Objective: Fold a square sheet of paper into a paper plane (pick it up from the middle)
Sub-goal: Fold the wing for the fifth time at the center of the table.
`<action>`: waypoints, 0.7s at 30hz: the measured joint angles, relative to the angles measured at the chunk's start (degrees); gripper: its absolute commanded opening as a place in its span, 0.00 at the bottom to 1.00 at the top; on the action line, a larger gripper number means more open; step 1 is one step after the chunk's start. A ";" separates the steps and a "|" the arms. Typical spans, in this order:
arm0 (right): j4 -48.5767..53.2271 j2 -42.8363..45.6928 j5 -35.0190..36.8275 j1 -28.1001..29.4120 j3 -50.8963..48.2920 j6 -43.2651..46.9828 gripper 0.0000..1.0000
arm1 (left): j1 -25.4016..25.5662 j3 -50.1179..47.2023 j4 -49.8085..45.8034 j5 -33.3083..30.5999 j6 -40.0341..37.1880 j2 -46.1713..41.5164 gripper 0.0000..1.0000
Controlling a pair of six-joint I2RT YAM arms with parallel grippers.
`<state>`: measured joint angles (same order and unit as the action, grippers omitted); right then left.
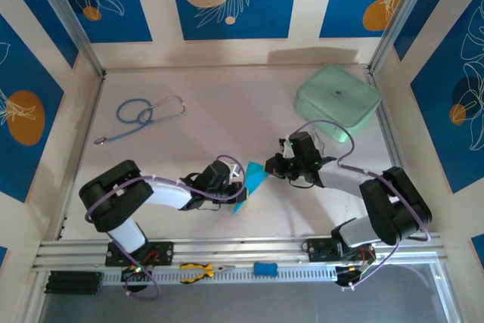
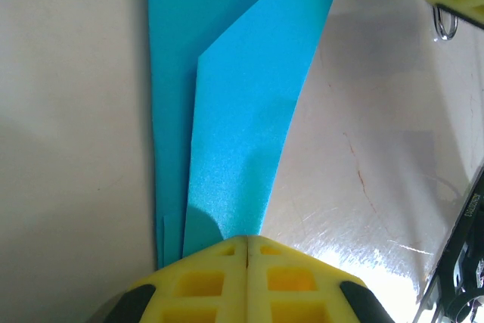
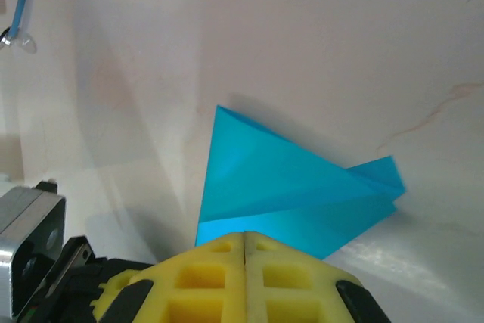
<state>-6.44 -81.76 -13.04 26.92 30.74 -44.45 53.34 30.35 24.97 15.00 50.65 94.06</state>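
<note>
The cyan-blue sheet of paper (image 1: 255, 178) is folded into a slim pointed shape with layered flaps, much like a paper plane, and lies between my two grippers on the table, near the middle of its front part. My left gripper (image 1: 237, 189) is shut on its narrow end; in the left wrist view the yellow jaws (image 2: 247, 241) meet over the paper (image 2: 242, 111), which widens away from them. My right gripper (image 1: 270, 168) is shut on the other end. In the right wrist view its jaws (image 3: 245, 236) pinch the paper (image 3: 287, 187), which fans out to a point at the right.
A mint-green case (image 1: 337, 98) lies at the back right and a blue-tubed stethoscope (image 1: 144, 115) at the back left. Yellow-handled pliers (image 1: 198, 271) and a small blue block (image 1: 265, 268) rest on the front rail. Walls close in the table on three sides.
</note>
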 measured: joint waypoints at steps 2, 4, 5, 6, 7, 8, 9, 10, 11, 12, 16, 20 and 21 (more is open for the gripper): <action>-1.60 -2.32 -1.55 0.15 0.00 -0.44 0.02 | 0.00 0.20 -0.39 0.00 0.00 0.00 0.00; -2.29 -4.46 -2.03 0.42 0.00 -0.85 0.01 | 0.00 0.39 -0.81 0.02 -0.02 0.00 0.00; -2.12 -5.25 -1.92 0.48 0.00 -1.03 0.01 | 0.00 0.48 -1.03 0.02 -0.04 -0.04 0.00; -1.86 -5.99 -1.55 0.50 0.00 -1.27 0.00 | 0.00 0.57 -1.44 0.04 -0.09 -0.17 0.00; -1.55 -6.54 -0.98 0.48 0.00 -1.49 0.00 | 0.00 0.57 -1.84 0.11 -0.17 -0.37 0.00; -1.18 -6.97 -0.44 0.26 0.00 -1.66 0.00 | 0.00 0.57 -2.27 0.22 -0.20 -0.63 0.00; -1.01 -7.34 -0.59 -0.15 0.00 -2.05 0.00 | 0.00 0.59 -2.89 0.20 -0.22 -0.94 0.00; -1.03 -7.37 -0.74 -0.37 0.00 -2.12 0.00 | 0.00 0.72 -3.74 0.20 -0.26 -1.33 0.00; -1.01 -7.37 -0.83 -0.44 0.00 -2.12 0.00 | 0.00 0.92 -4.81 0.17 -0.44 -1.68 0.00; -1.01 -7.37 -0.94 -0.48 0.00 -2.12 0.00 | 0.00 1.25 -6.27 0.15 -0.72 -2.12 0.00; -1.07 -7.39 -0.90 -0.81 0.00 -2.10 0.00 | 0.00 5.14 -13.40 -0.02 -2.73 -2.80 0.00; -1.05 -7.43 -0.90 -0.79 0.00 -2.08 0.00 | 0.02 11.47 -16.33 0.76 -4.63 -1.51 0.00; -1.05 -7.45 -0.90 -0.79 0.00 -2.08 0.00 | 0.02 12.76 -16.26 1.09 -4.79 -0.81 0.00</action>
<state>-7.49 -89.21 -13.93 26.13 30.74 -46.52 53.36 43.11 8.71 16.10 45.87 93.25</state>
